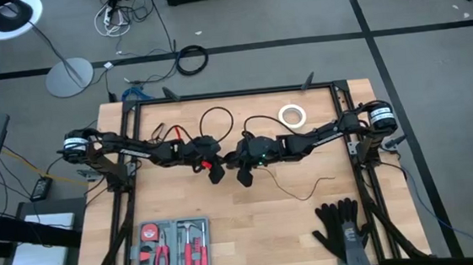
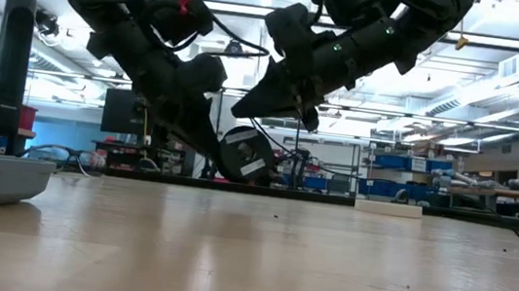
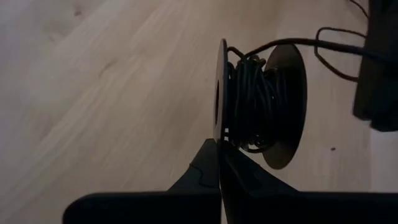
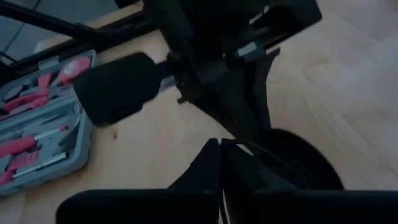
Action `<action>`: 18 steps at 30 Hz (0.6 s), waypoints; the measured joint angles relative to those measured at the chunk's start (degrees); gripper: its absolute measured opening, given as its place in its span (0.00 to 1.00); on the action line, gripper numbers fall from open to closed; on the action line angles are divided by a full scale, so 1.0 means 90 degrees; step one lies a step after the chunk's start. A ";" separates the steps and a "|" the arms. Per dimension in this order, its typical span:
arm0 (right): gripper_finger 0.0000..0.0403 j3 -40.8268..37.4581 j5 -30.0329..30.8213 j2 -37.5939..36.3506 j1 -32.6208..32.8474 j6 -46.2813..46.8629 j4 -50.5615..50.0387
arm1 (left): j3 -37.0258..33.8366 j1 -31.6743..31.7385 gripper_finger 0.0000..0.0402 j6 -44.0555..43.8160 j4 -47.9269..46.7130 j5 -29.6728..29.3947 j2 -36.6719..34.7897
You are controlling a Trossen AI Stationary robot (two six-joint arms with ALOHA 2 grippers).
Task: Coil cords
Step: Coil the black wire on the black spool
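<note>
Both my arms meet over the middle of the desk (image 1: 252,224) right now. My left tool (image 1: 216,173) is clamped shut on the rim of the puck (image 3: 258,106), which is really a little spool: two round black discs with the thin black cord (image 3: 249,102) wound tight between them. In the left wrist view you can see my closed fingers pinching one disc from below, and a strand of cord leaving the top of the spool toward the upper right of the frame. In the low view the puck (image 2: 246,154) sits at the centre of the frame, lifted clear of the desk surface.

My right tool (image 1: 246,177) is just beside the left one, a bit right of centre in the high view, fingers closed. In the right wrist view a thin strand runs right at the closed tips, but I honestly can't tell for sure whether it's pinched between them.

The rest of the cord (image 1: 304,191) trails loose on the desk: one end snakes toward the lower right of the high view, while the loop (image 1: 216,117) above the tools near the upper middle is my left arm's own cable.

Other stuff on the desk: white tape ring (image 1: 292,115) upper right, tool kit (image 1: 175,249) lower left, black gloves (image 1: 342,226) lower right.
</note>
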 joint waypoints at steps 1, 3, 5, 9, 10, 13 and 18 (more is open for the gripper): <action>0.01 0.0000 0.0007 -0.0004 0.0000 0.0000 0.0039 | 0.0000 -0.0003 0.00 0.0000 0.0003 -0.0001 0.0000; 0.01 0.0000 0.0021 -0.0005 0.0000 0.0016 0.0103 | 0.0000 -0.0026 0.00 0.0000 0.0095 0.0000 0.0000; 0.01 0.0000 0.0039 0.0084 0.0000 0.0029 0.0335 | 0.0000 -0.0048 0.00 0.0000 0.0352 -0.0001 0.0000; 0.01 0.0000 -0.0045 0.0386 0.0005 0.0034 0.0613 | -0.0003 -0.0109 0.00 -0.0015 0.0784 -0.0047 -0.0001; 0.01 0.0000 -0.0069 0.0405 0.0006 0.0034 0.0519 | -0.0012 -0.0109 0.00 -0.0033 0.0837 -0.0063 0.0000; 0.02 0.0000 -0.0275 0.0428 0.0007 0.0034 0.0387 | -0.0012 -0.0109 0.00 -0.0193 0.0891 -0.0147 0.0000; 0.07 0.0005 -0.0448 0.0430 0.0034 -0.0005 -0.0179 | -0.0015 -0.0109 0.00 -0.0367 0.1027 -0.0165 0.0000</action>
